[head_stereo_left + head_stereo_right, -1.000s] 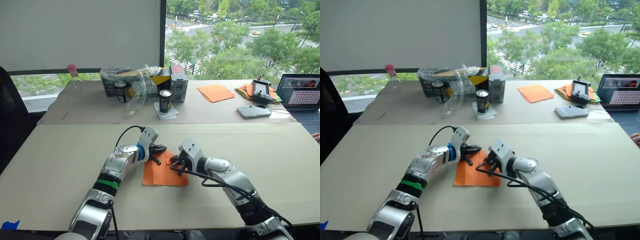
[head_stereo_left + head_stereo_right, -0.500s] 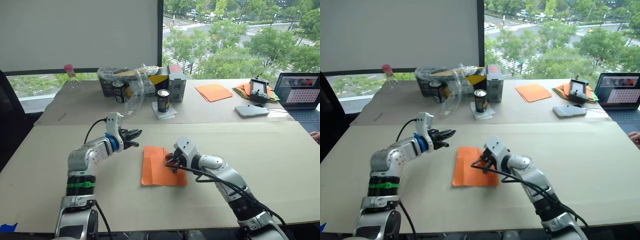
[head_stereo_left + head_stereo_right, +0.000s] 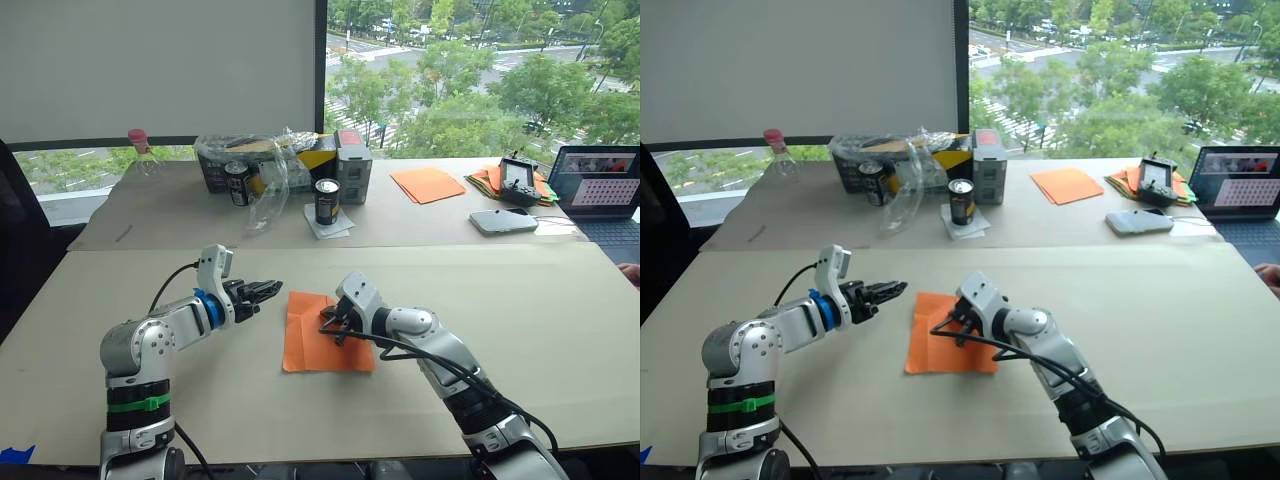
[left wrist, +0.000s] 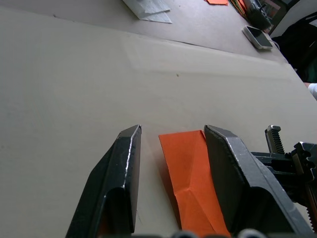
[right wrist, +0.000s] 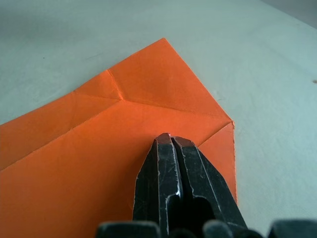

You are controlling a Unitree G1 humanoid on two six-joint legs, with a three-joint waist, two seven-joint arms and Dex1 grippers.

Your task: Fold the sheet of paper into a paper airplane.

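Only early creases were seen in the sheet of paper (image 3: 325, 335), pinned flat by the closed right gripper (image 3: 334, 328), left gripper (image 3: 268, 289) held open beside it, so most folds were judged left

Sheet of paper (image 3: 322, 338): thin, bright orange, roughly square, lying flat on the pale table (image 3: 560, 330) near its front middle. One far corner is folded inward, giving a slanted edge and a small triangular flap; crease lines run from that corner across the surface, and a lengthwise crease shows in the left wrist view. The right gripper (image 5: 171, 144) rests with its two black fingers pressed together on the sheet close to the folded corner. The left gripper (image 3: 262, 291), fingers parted, is just beside the sheet's left edge, not touching it.
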